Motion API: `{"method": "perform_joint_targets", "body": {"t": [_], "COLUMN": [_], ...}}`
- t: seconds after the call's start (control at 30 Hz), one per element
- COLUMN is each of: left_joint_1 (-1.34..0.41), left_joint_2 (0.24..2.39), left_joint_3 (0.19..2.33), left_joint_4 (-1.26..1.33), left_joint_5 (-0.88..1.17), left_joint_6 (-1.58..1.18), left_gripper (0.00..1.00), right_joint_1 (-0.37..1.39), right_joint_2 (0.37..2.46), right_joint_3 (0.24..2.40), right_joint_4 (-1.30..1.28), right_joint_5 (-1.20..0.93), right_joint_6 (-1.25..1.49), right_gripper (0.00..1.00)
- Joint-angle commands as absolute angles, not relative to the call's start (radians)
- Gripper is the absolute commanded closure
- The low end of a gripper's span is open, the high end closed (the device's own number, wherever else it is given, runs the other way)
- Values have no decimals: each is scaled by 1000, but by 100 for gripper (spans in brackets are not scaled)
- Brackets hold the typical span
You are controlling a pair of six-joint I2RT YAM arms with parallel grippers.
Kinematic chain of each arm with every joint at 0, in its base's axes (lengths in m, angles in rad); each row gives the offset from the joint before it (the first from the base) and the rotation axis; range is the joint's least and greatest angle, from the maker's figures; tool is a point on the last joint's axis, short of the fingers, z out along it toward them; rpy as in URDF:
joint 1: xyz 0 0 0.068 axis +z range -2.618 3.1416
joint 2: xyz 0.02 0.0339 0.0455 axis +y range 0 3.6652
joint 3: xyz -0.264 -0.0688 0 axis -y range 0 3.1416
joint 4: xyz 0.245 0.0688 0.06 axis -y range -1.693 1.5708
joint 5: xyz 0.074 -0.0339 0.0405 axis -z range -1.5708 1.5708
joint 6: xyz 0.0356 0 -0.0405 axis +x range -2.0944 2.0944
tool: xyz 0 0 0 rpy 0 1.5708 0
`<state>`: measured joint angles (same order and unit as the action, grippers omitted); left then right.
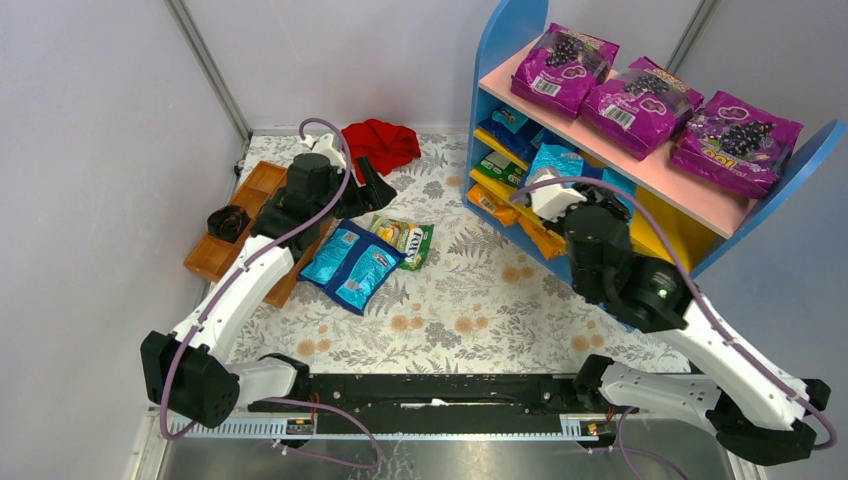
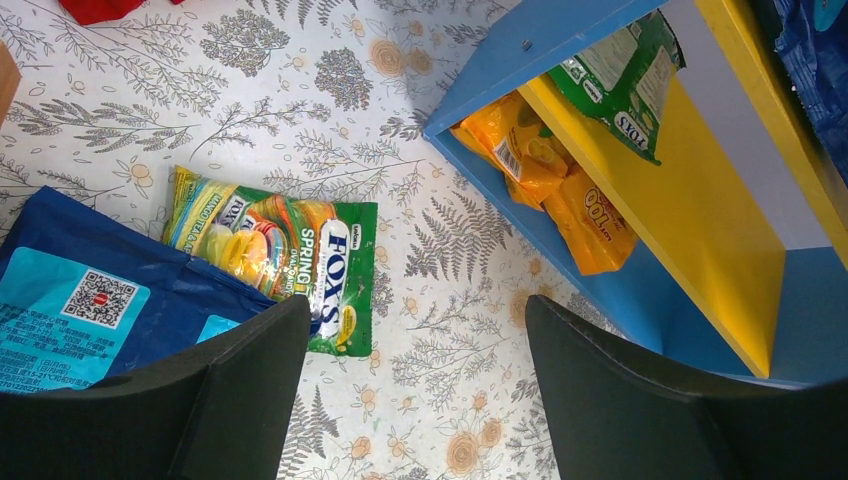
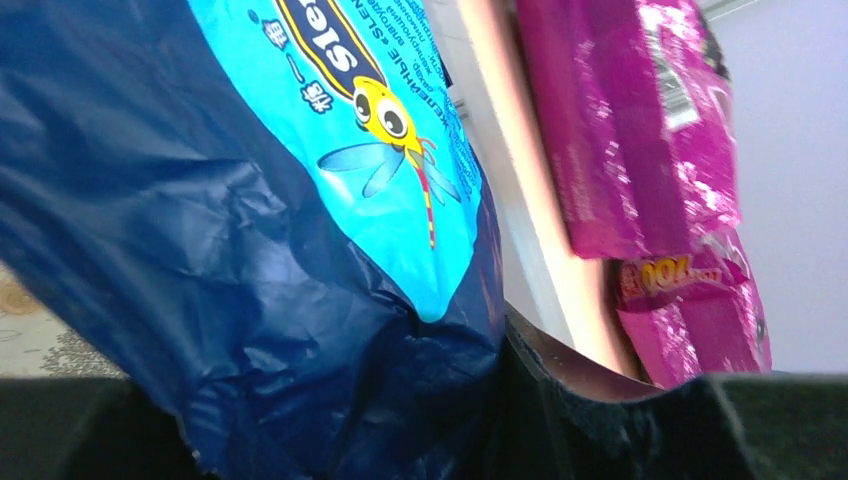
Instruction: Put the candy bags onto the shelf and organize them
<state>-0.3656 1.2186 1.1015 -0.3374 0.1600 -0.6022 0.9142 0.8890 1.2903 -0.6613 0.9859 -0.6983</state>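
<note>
The shelf (image 1: 500,50) stands at the right, with orange, green and blue candy bags on its lower yellow boards. My right gripper (image 1: 553,192) is shut on a blue candy bag (image 1: 555,160) and holds it in front of the middle tier; the bag fills the right wrist view (image 3: 300,200). My left gripper (image 1: 375,190) is open and empty, hovering over the mat. Below it lie a green candy bag (image 1: 405,240) (image 2: 280,255) and a blue candy bag (image 1: 350,265) (image 2: 80,300). Orange bags (image 2: 545,170) lie on the bottom shelf board.
Three magenta grape bags (image 1: 640,100) lie on the pink top board. A brown wooden tray (image 1: 250,195) with a dark item in it sits at the left. A red cloth (image 1: 382,142) lies at the back. White walls enclose the mat.
</note>
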Motion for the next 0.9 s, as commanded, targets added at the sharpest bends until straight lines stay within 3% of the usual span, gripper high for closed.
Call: {"method": "perform_joint_targets", "body": {"t": [0.0, 0.27, 0.67, 0.87], "left_joint_1": [-370, -391, -414, -419], "left_joint_2": [1182, 1171, 1172, 1164], "left_joint_3": [1090, 1096, 1102, 1101], "left_joint_4": [-283, -293, -305, -304], "left_joint_5": [156, 138, 129, 123], "left_joint_6": [-594, -584, -575, -574], "left_gripper": [16, 16, 16, 16], "right_joint_1": [895, 707, 618, 461], "right_joint_2": [902, 987, 983, 1048], "right_joint_3": [1193, 1151, 1130, 1100], "right_joint_4": [-286, -178, -47, 33], "right_joint_5": [1082, 1015, 984, 881], "right_joint_6": [-864, -872, -900, -897], "right_gripper": [100, 100, 100, 100]}}
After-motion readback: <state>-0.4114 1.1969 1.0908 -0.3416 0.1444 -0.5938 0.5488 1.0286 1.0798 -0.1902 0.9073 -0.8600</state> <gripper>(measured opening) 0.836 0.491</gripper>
